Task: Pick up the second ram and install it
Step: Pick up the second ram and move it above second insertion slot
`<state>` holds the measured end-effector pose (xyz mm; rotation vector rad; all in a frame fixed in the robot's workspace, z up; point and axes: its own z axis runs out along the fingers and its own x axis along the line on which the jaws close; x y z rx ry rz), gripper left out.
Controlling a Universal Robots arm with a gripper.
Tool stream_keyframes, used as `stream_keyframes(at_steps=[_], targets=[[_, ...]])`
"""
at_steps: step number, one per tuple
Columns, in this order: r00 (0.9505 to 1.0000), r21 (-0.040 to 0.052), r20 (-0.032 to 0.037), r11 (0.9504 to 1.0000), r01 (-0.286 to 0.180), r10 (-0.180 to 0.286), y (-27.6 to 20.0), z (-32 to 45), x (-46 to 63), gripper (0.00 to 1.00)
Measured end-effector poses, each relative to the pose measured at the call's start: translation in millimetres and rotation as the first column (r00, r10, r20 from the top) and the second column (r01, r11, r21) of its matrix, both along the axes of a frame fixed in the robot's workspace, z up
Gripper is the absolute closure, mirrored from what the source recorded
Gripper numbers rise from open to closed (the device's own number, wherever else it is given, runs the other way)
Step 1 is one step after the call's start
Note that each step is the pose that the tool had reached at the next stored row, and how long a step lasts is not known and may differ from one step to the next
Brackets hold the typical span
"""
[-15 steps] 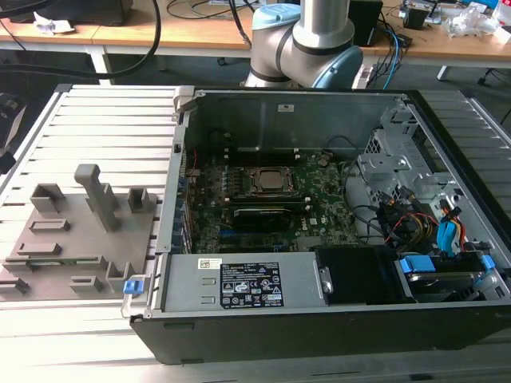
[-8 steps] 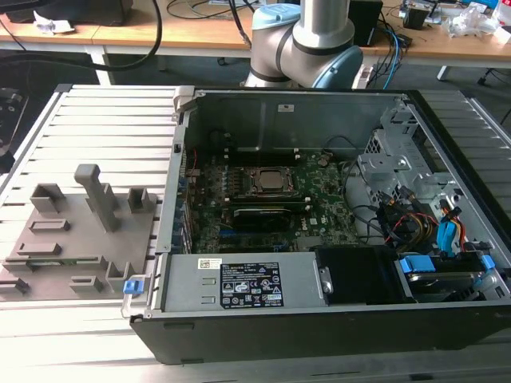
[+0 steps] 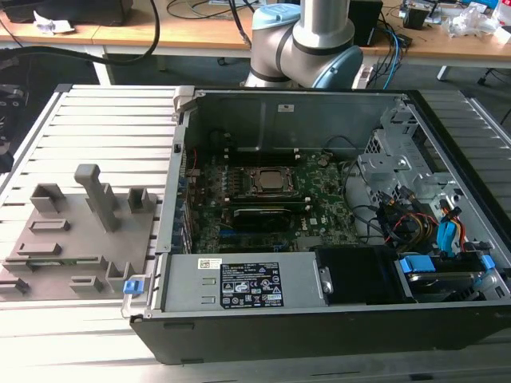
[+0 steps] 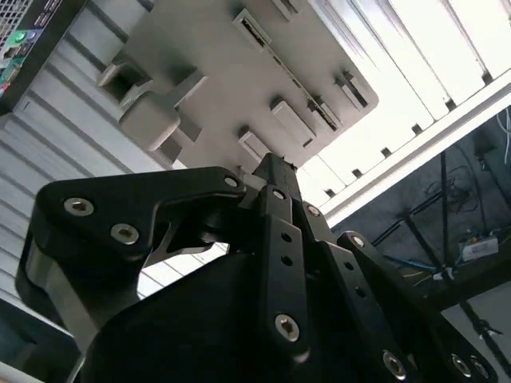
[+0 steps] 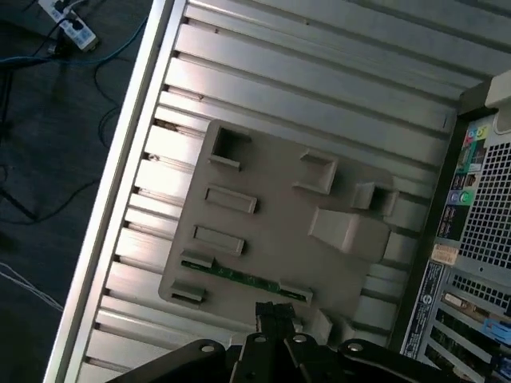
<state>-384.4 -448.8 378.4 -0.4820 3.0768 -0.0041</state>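
Exterior view first, from its left: a grey fixture plate is lying on the ribbed table, carrying several raised holders. Moving right, the open computer case is showing its motherboard, with the processor socket in the middle and a long black module sitting just beside it. The robot arm is rising behind the case.

In the first wrist view the second ram is resting on that plate, a thin green stick with its ends sitting in two small brackets and its middle span lying bare. The gripper is hovering high up, well away from the stick. Its jaws are looking pressed together, with nothing between them.

The stick is looking light, stiff and flat, so weight is hardly mattering, but it is also thin and likely fragile. Bending it or squeezing the chips is risking damage, and the smooth board faces are probably offering little friction. The free middle span, between the brackets, is looking like the best place to take hold, pinching across the two flat faces near the upper edge. That is keeping the contact edge untouched and the load balanced along its length.
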Motion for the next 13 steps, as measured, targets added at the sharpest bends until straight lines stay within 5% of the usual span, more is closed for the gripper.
stream_keyframes(at_steps=[3, 9, 13], targets=[[0.9951, 0.0000, 0.0000, 0.9951, -0.099, 0.099, 0.0, 0.0, 0.0, 0.89], [0.9813, 0.0000, 0.0000, 0.9813, -0.193, 0.193, 0.0, 0.0, 0.0, 0.89], [0.9506, 0.0000, 0.0000, 0.9506, -0.310, 0.310, 0.0, 0.0, 0.0, 0.89]])
